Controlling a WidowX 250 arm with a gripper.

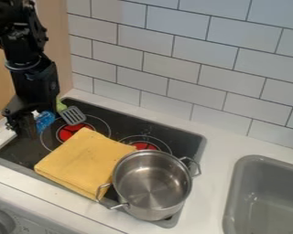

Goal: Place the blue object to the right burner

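The black gripper hangs low at the left end of the black stove. Close against its right side is the blue object, partly hidden by it; whether it is held cannot be told. The right burner shows as a red patch with a pale ring, partly covered by the silver pot and the yellow cloth.
A folded yellow cloth lies across the middle of the stove. The silver pot stands at the front right. A green-handled spatula lies by the left burner. Beyond the counter's right part is a grey sink; tiled wall behind.
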